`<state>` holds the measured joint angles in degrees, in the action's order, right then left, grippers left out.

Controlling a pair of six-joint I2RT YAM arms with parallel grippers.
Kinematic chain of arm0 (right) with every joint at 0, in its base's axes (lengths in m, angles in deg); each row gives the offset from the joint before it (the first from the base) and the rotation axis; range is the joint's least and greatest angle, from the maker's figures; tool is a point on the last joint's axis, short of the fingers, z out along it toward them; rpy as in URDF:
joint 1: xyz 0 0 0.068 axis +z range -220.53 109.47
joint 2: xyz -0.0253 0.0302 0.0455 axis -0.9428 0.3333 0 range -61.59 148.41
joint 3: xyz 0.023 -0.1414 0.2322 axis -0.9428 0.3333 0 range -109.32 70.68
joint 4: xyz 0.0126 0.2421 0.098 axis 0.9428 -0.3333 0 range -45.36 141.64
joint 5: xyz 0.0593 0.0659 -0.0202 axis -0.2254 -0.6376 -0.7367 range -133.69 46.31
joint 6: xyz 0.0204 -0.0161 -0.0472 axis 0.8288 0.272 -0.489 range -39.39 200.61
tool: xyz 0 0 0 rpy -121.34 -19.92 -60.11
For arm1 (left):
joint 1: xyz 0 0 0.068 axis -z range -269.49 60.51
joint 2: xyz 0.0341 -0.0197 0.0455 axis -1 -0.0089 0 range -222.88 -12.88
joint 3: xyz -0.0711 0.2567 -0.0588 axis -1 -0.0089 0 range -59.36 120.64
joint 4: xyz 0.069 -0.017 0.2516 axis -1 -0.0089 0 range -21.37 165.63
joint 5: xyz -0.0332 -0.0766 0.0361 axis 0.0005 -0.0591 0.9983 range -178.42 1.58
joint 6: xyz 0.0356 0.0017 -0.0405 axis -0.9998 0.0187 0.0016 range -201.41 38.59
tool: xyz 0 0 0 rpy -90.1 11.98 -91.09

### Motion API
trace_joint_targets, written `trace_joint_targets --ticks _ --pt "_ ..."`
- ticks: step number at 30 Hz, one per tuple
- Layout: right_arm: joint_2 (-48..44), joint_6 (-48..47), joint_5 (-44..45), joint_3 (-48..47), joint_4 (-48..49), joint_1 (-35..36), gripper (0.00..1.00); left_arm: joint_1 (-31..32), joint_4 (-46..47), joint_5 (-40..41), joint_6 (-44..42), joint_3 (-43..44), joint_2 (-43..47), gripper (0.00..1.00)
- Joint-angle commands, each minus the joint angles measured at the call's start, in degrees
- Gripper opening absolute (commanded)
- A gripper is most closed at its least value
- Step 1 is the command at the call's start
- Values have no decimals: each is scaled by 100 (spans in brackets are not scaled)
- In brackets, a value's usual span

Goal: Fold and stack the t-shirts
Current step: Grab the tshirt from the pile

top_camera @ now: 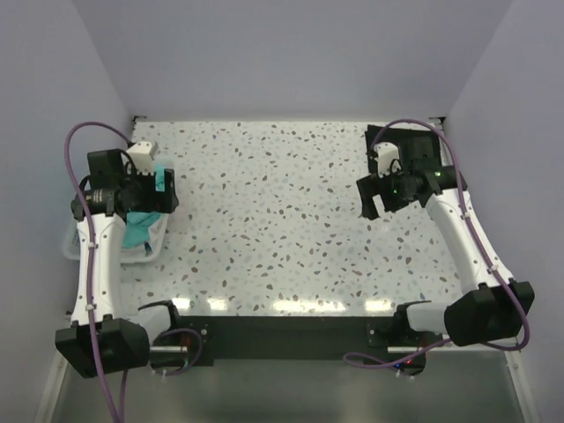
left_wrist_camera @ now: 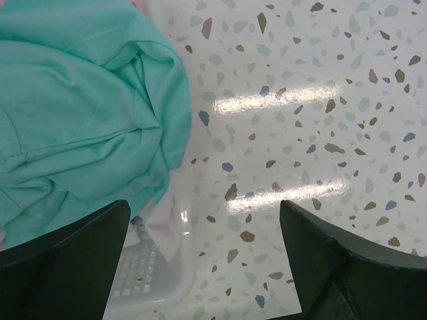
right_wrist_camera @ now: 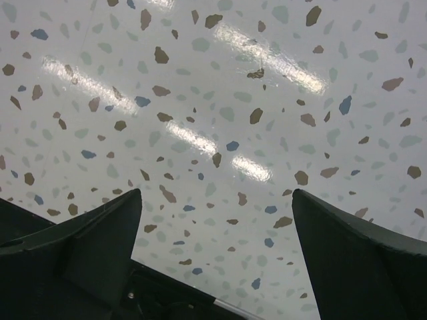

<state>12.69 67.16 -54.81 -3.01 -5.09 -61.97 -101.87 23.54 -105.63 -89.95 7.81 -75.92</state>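
A teal-green t-shirt [top_camera: 139,231] lies crumpled on top of the pile in a white slatted basket [top_camera: 148,253] at the table's left edge. In the left wrist view the teal-green t-shirt [left_wrist_camera: 80,113] fills the upper left, with a fold of white cloth [left_wrist_camera: 155,227] under it at the basket rim [left_wrist_camera: 170,270]. My left gripper [top_camera: 164,189] [left_wrist_camera: 203,207] is open and empty above the basket's right rim. My right gripper [top_camera: 370,201] [right_wrist_camera: 217,197] is open and empty above the bare table at the far right. The black and bright blue t-shirts cannot be made out.
The speckled white tabletop [top_camera: 273,220] runs between the two arms. Grey walls close in the left, back and right sides. The basket sits tight against the left wall beside the left arm.
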Motion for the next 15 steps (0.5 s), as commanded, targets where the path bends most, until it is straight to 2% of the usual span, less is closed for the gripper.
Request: trace_joint_targets --ticks 1,8,15 --pt "-124 27 -119 83 -110 -21 99 -45 252 472 27 296 -225 100" --pt "-45 -17 -58 153 -84 -12 99 -27 744 956 124 858 -1498 100" --pt "-1 -17 -22 223 -75 -21 99 -19 841 1027 282 1201 -2317 100"
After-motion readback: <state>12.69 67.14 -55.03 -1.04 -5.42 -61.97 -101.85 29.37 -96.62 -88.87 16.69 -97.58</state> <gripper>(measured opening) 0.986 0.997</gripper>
